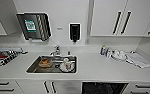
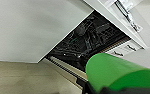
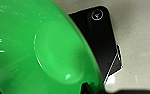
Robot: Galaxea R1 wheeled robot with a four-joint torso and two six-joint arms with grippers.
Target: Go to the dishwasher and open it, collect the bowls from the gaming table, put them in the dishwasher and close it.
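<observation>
The dishwasher [image 1: 101, 88] stands open under the counter, right of the sink, its dark inside showing. In the left wrist view its wire racks [image 2: 91, 37] are close ahead, below the white counter edge. A lime green bowl [image 2: 116, 71] sits large in that view, with my left gripper [image 2: 108, 90] shut on its lower edge. Another green bowl [image 3: 41, 50] shows its underside in the right wrist view over the beige floor, and my right gripper [image 3: 89, 88] is shut on its rim. The gaming table is out of view.
A steel sink [image 1: 31, 68] holding dishes is set in the white counter [image 1: 98, 68]. Bottles and cloths [image 1: 126, 56] lie at the right, a dish rack [image 1: 2, 58] at the left. White drawers [image 1: 146, 87] flank the dishwasher, with upper cabinets [image 1: 116, 17] above.
</observation>
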